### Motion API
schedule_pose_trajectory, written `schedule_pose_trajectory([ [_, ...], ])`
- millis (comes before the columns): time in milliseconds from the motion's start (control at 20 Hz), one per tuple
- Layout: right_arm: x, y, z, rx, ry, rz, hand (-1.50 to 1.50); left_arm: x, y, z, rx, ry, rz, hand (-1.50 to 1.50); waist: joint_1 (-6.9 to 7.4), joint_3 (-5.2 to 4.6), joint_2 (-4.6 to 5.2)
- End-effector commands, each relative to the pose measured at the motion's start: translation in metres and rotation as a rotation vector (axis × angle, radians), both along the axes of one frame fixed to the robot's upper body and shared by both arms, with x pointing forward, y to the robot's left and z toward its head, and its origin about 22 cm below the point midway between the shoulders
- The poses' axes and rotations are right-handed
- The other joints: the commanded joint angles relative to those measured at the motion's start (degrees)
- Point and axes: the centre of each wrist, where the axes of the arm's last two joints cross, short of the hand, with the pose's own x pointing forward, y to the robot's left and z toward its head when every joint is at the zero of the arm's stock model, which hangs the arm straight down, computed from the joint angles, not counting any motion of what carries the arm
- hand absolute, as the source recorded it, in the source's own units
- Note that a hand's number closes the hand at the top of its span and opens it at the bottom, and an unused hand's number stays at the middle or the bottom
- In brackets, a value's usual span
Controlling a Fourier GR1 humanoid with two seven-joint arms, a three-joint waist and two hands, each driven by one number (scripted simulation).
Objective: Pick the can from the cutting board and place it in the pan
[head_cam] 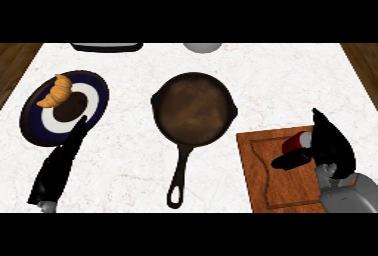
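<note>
Can (297, 142): red, small, on the far right part of the board (269, 170), at the right side of the tabletop (280, 85). Cannot tell whether it stands upright or lies tilted; the right hand (331, 147) covers its right side.

Right hand: fingers (319, 122) stretched fairly straight toward the far side, running along the can's right. Thumb (289, 161) sticks out to the left, just near of the can. Can sits in the crook between them. Fingers wide, not curled round it.

Left hand (63, 160): at the left, fingers straight, tips over the near edge of the plate (33, 117). Holds nothing, resting.

Handling, as a judgement: rigid metal shell, likely light, smooth and rounded, so it may roll or slip if nudged from one side. Best hold is across the middle of the body, fingers on one side and thumb opposite, not on the ends.

Pan (193, 107): dark, nothing in it, mid-tabletop, left of the board and apart from it, handle pointing near.

Count:
- can: one
- pan: one
- board: one
- plate: one, with one croissant (56, 91) on its far part
- far edge: one dark tray-like thing (107, 46), one grey round thing (203, 46), both cut off by the view
</note>
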Motion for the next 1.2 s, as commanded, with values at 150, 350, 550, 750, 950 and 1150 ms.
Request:
schedule_pose_trajectory([
  [150, 0.008, 0.015, -0.014, -0.045, 0.2, -0.189, -1.5, -0.008, 0.002, -0.003, -0.015, 0.002, 0.003, 0.0, -0.65, 0.04, -0.16],
  [350, 0.021, 0.021, -0.015, -0.03, 0.229, -0.194, -1.5, 0.003, 0.005, 0.015, 0.009, -0.001, 0.018, 0.0, -0.4, 0.15, -0.08],
  [550, 0.026, 0.029, -0.014, -0.047, 0.242, -0.181, -1.5, 0.009, 0.006, 0.01, 0.004, -0.007, 0.013, 0.0, -0.91, 0.09, -0.03],
  [750, 0.022, 0.023, -0.029, -0.039, 0.253, -0.205, -1.5, -0.012, -0.003, 0.001, 0.006, 0.003, 0.013, 0.0, -0.48, 0.18, -0.11],
  [950, 0.028, 0.027, -0.031, -0.045, 0.259, -0.211, -1.5, -0.003, 0.01, 0.007, -0.003, 0.008, 0.013, 0.0, -0.57, 0.17, -0.03],
  [1150, 0.027, 0.022, -0.041, -0.044, 0.251, -0.208, -1.5, 0.006, 0.007, 0.005, -0.014, 0.001, 0.008, 0.0, -0.83, 0.17, 0.07],
])
